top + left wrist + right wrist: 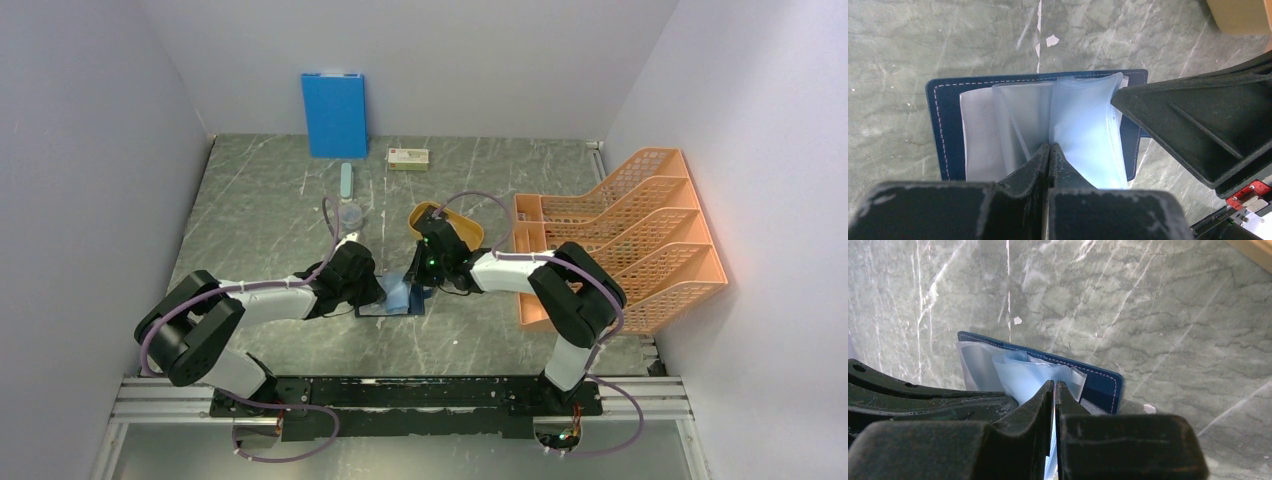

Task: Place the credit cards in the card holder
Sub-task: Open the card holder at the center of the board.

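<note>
The card holder (396,298) lies open on the table, its dark navy cover (943,130) down and its clear pale-blue sleeves (1088,135) fanned upward. My left gripper (1049,146) is shut, pinching a sleeve where the sleeves fold together. My right gripper (1055,384) comes in from the other side, and its black finger (1193,130) reaches the sleeves' far corner. Its jaws are shut on a thin pale-blue sheet seen edge-on. I cannot tell if that sheet is a credit card or a sleeve. No credit card shows plainly.
A yellow oval tray (472,229) sits just behind the right gripper. An orange file rack (625,235) fills the right side. A bright blue board (334,115) leans on the back wall, with a small box (408,158), a pale teal strip (346,181) and a clear cup (351,214) nearby.
</note>
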Tool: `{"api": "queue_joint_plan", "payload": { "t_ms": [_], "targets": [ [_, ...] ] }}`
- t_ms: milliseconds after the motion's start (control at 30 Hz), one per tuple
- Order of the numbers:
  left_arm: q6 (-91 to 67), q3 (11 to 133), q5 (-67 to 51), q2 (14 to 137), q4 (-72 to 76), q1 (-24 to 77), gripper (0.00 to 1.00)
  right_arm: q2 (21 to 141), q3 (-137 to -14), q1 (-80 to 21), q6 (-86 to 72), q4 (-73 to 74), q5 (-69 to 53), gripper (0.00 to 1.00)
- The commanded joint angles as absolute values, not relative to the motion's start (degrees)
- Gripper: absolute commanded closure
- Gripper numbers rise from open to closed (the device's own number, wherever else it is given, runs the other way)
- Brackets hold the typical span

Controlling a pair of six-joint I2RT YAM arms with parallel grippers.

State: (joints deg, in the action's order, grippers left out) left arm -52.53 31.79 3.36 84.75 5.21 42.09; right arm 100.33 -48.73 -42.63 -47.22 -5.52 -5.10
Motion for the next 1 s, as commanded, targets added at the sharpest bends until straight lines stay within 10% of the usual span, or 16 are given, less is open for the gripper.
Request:
{"api": "queue_joint_plan", "payload": {
  "t_ms": [0, 967],
  "targets": [
    [-51.8, 28.7, 3.6, 88.4, -1.2, 41.8, 0.95, 100.6, -48.0, -42.0, -46.5, -3.7, -4.0, 0.9],
    [-51.3, 29.6, 2.7, 84.7, -3.5, 41.8, 0.89, 100.0, -55.1, -47.9, -37.7, 1.8, -3.2, 0.66]
  ]
}}
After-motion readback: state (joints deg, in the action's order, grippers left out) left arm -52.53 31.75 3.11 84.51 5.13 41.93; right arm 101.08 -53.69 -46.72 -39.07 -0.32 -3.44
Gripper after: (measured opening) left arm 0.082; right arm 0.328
